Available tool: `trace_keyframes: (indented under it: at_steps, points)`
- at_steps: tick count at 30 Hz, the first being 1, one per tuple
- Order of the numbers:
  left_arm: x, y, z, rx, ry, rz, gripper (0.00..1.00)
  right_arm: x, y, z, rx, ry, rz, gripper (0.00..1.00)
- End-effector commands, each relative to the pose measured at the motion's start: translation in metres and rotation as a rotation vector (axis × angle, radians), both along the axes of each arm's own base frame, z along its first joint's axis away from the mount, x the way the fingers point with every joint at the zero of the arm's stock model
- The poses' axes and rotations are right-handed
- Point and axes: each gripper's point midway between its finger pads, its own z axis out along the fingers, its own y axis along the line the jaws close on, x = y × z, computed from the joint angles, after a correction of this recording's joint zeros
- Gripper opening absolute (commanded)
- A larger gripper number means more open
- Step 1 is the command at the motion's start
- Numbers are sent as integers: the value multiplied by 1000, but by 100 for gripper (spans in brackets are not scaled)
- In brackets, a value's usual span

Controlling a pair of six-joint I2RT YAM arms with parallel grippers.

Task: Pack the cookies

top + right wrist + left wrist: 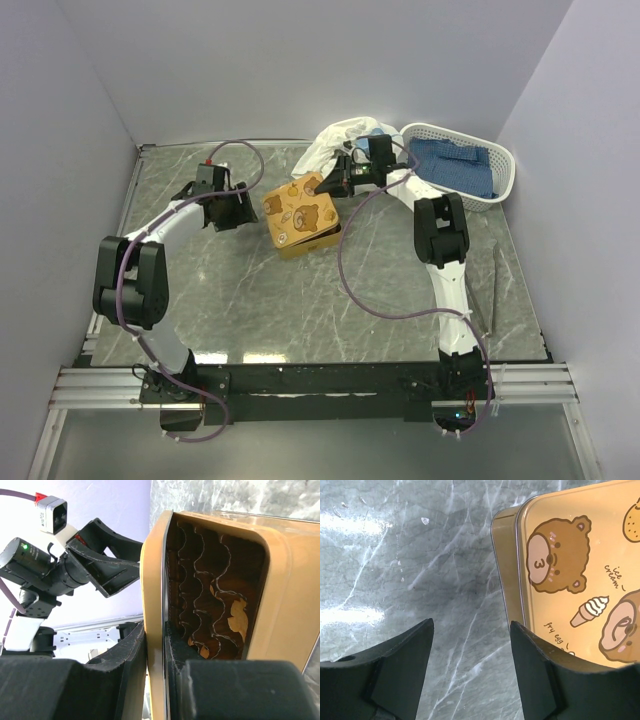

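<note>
Your left tool (pixel 470 630) stands spread and empty over the tabletop (pixel 395 555), just beside the bear-printed tin (pixel 504 565), probably ready to steady it. Your right tool (pixel 154 652) is pinched on the tin's thin golden edge, apparently holding the lid (pixel 580 555) ajar. The cookies (pixel 239 620) seem to show as orange-brown patches among the scalloped dividers (pixel 200 580) inside, just beyond that tool's fingers.

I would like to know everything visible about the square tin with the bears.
The tin is square, golden-brown, metal by its shine, and rests on the marble-like table. Its lid shows cartoon bears, an ice cream cone and small writing. The right pincer is shut on the lid's edge, holding it ajar; dark scalloped dividers show inside.
</note>
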Motion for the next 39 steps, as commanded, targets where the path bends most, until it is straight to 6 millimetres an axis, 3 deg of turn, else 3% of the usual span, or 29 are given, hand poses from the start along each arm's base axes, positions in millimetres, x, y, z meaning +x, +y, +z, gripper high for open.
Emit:
trace_keyframes:
  at_steps: [1,11,20,27,34,39]
  points:
    - [3,-6,6,-26,-24,-23,69,7,-8,41,23,-99,-2,6]
    - [7,-18,-22,-55,58,-54,63,13,-13,34,8,-104,-13,15]
    - [21,-42,-27,-42,65,-88,61,17,-20,25,-8,-96,-27,23]
    - [27,-48,-26,-30,58,-91,61,21,-25,23,-18,-101,-37,29]
    - [28,-56,-28,-32,61,-107,61,24,-31,22,-44,-128,-48,44]
    - [30,-58,-27,-29,57,-106,61,31,-44,20,-128,-161,-89,48]
